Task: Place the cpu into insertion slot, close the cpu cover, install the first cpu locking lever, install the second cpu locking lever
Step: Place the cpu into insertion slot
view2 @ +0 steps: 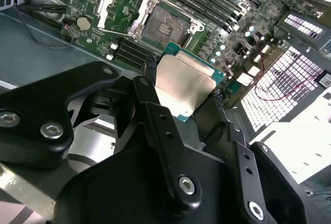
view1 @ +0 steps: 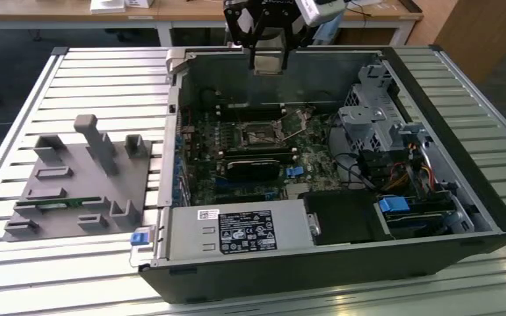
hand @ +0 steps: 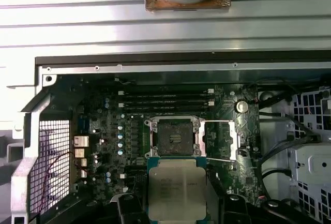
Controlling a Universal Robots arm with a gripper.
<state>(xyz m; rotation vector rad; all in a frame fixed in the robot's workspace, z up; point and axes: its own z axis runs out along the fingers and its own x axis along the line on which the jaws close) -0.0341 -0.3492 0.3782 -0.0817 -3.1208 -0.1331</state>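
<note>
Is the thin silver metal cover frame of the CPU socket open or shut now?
Open: the thin silver cover frame lies flipped back beside the dark square socket, which is bare and empty.

An open computer case [view1: 323, 273] lies on the slatted table [view1: 103, 72]; a grey fixture [view1: 60, 191] sits at the exterior view's left.

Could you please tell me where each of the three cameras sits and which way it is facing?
Exterior view: off the arm, above the slatted table, looking down into the open computer case; the gripper hangs over the case's far edge.
First wrist view: on the arm, facing down onto the motherboard; the gripper holds the cpu short of the insertion slot.
Second wrist view: behind the gripper, looking along its fingers to the cpu.
Shared: both wrist views show the cpu, the empty slot and the open cpu cover.
</note>
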